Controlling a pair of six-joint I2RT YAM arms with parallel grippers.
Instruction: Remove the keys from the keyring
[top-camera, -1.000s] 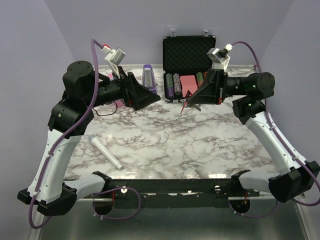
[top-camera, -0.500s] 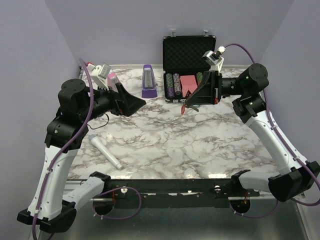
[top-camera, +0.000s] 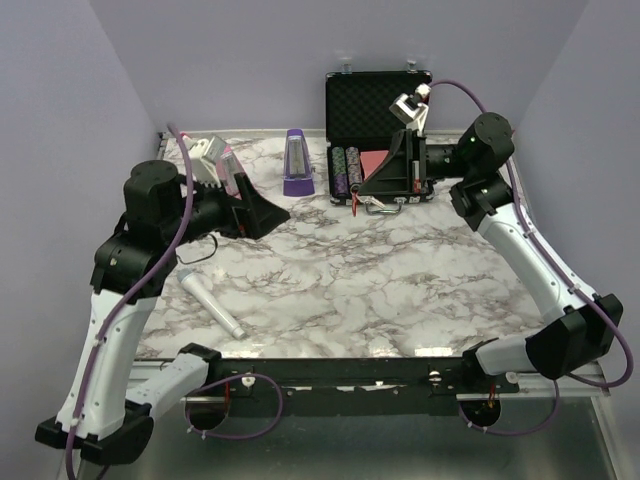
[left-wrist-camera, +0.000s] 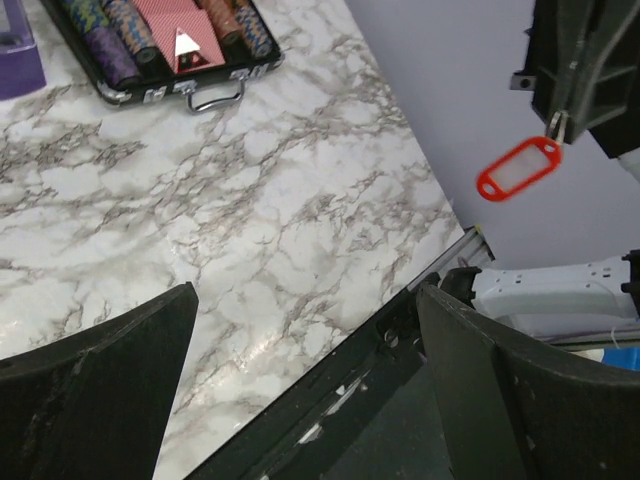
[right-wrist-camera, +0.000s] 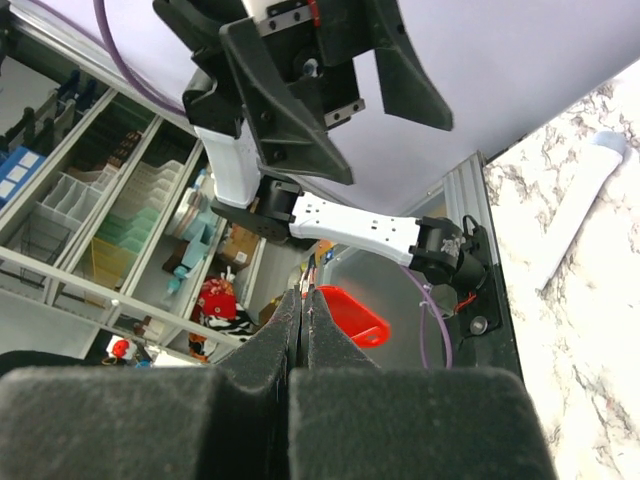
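Top external view is showing the right gripper (top-camera: 360, 201) clamping tight on the red keyring (top-camera: 355, 207), holding it up in the air just in front of the open poker chip case (top-camera: 378, 95). Left wrist view is catching the red tag dangling under those pinched fingers. The left gripper (top-camera: 283, 213) is hanging wide open with nothing in it, well apart from the keyring, over the marble table (top-camera: 400, 290). Any keys are looking too small to make out.

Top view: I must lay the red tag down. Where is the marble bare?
Bare: centre and right, between the white cylindrical tube, the near black rail and the open black chip case. Crowded behind, around that case and the purple wedge block.
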